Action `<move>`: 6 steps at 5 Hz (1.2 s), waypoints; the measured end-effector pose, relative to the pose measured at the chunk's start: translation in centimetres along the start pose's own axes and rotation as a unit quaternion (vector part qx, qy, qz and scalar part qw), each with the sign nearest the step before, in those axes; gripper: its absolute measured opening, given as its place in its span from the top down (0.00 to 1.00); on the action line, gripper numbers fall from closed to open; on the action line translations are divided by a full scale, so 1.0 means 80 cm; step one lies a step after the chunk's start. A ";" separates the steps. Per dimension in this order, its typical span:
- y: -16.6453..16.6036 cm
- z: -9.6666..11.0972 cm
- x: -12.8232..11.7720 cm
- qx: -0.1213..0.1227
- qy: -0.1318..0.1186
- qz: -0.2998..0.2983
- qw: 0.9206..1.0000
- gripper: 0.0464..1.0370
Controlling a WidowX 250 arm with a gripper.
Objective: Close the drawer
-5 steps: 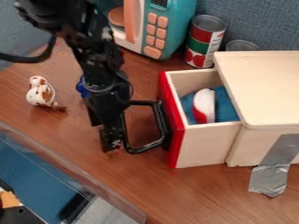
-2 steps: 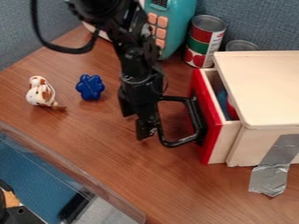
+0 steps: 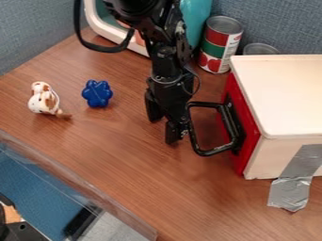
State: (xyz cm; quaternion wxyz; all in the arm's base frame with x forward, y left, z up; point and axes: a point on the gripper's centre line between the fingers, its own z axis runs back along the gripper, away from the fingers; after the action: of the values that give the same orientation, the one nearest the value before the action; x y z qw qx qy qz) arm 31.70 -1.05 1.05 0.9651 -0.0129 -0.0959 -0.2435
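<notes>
In the camera view, one black gripper, its two fingers apart, hangs beside the one black handle of one red-fronted drawer, shut in one pale box. Left on the table: one spotted toy, one blue toy. Behind: two cans.

No word, number or brand can be made out anywhere in the scene. The can standing on the far side of the tabletop, left of the white box, wears a wraparound label in red, green and white, with round red shapes low down and a pale panel on its right side, whose print is too small to read.
</notes>
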 end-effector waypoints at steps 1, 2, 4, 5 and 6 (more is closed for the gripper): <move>0.002 -0.003 0.010 -0.009 0.001 0.008 1.000 0.04; -0.004 -0.002 0.013 -0.030 0.004 0.015 0.999 0.04; -0.004 0.021 0.010 -0.027 0.011 0.067 0.997 0.04; 0.022 0.043 -0.024 0.031 0.049 0.137 0.989 0.04; 0.056 0.091 -0.072 0.069 0.040 0.174 0.981 0.04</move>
State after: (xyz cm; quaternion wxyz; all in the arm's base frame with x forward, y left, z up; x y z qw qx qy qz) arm 27.56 6.08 7.17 0.9943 0.0471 -0.0700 -0.0645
